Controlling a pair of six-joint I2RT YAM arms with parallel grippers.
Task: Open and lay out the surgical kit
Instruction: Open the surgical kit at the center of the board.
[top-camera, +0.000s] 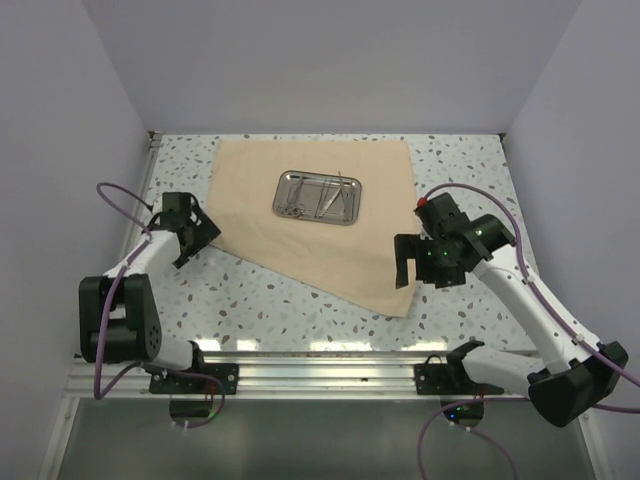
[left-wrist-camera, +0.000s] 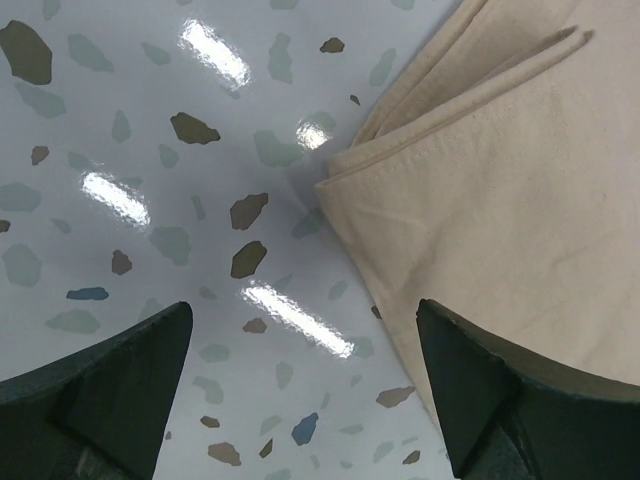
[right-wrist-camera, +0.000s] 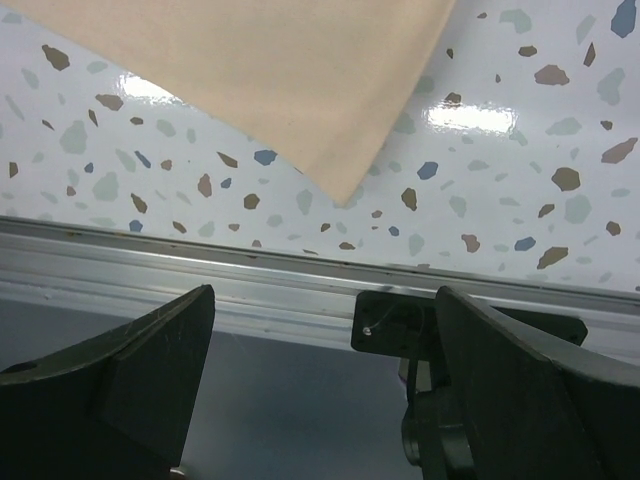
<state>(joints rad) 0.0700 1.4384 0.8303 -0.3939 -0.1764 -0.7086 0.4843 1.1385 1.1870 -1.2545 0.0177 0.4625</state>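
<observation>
Left jaws gape wide and empty — a folded corner of the cloth wrap (left-wrist-camera: 500, 200) lies just ahead between them, reaching under one finger; right jaws, equally wide, face its near tip — steel tray (top-camera: 318, 196) rests mid-cloth.

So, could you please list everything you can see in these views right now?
cloth wrap: one, beige, spread over the middle and far part of the table, its left corner folded in layers
steel tray: one, shiny silver, on the cloth towards the far side
instruments: several, thin steel, lying inside the tray; exact count unclear
table: one, white with coloured speckles, under everything
rail: one, silver metal, along the near table edge
cables: purple, looping off both arms
left gripper: one, black, open, at the cloth's left corner
right gripper: one, black, open, at the cloth's right edge, holding nothing
</observation>
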